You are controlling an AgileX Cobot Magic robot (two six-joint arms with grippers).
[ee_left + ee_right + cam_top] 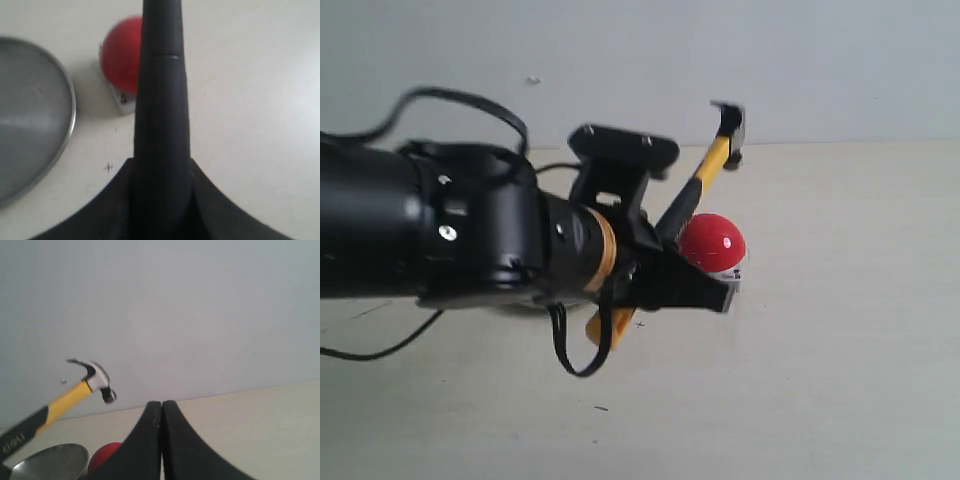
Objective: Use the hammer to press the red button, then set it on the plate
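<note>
Hammer clamped by its black grip in left gripper, handle slanting upward, head raised in the air, clear of red button. Button sits on table under the handle, close by the gripper. Plate lies near button, not touching. Right gripper closed, empty

right gripper: black fingers pressed together, nothing between them
hammer: in the air against the wall, dark head highest, yellow handle slanting down into a black grip cut off by the frame
plate: silver, on the table
red button: just beside the plate, partly hidden by a finger
wall: plain grey, far side
table: cream
</note>
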